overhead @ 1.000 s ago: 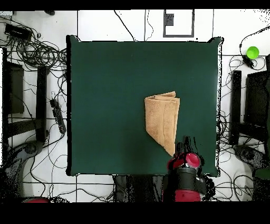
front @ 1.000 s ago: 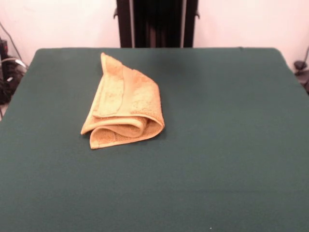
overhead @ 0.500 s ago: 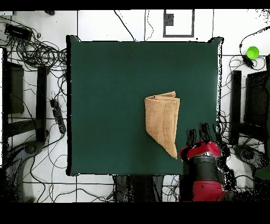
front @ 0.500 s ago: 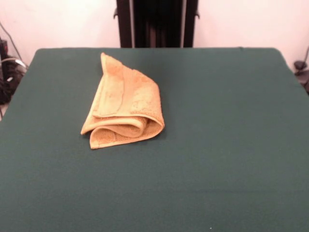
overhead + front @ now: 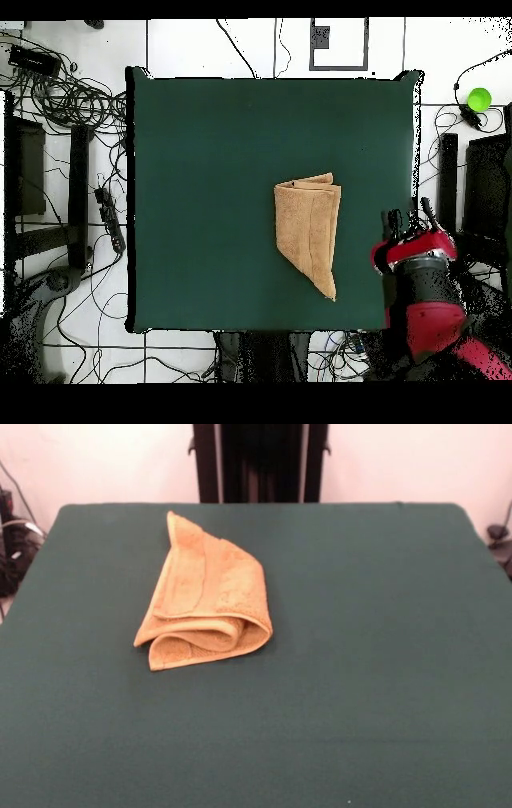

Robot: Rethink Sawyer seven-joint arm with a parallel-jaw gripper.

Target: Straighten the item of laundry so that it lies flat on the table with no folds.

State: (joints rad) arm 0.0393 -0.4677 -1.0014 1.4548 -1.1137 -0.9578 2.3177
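Where the dark green tabletop (image 5: 384,688) fills both views, most of its cloth is bare; the only thing lying on it is the towel.

Arm (image 5: 432,310): red and black, seen only from overhead, at the tabletop's lower right corner. It sits over the right edge, partly off the cloth. The front view shows none of it.

Towel (image 5: 204,596) (image 5: 308,228): orange-tan terry, folded over on itself, not flat. From the front it lies left of centre, toward the far side. It is narrow at the far end, where one corner comes to a point, and widens toward the camera. At the near end the layers curl into a rolled, open loop, with several thicknesses stacked. A lengthwise flap lies along its left side with a hemmed edge showing. From overhead it sits right of centre, squared off at the top and tapering to a point at the bottom.

Claw (image 5: 405,222): dark prongs at the arm's upper end, by the right edge of the tabletop, apart from the towel and touching nothing visible. It is spread open.
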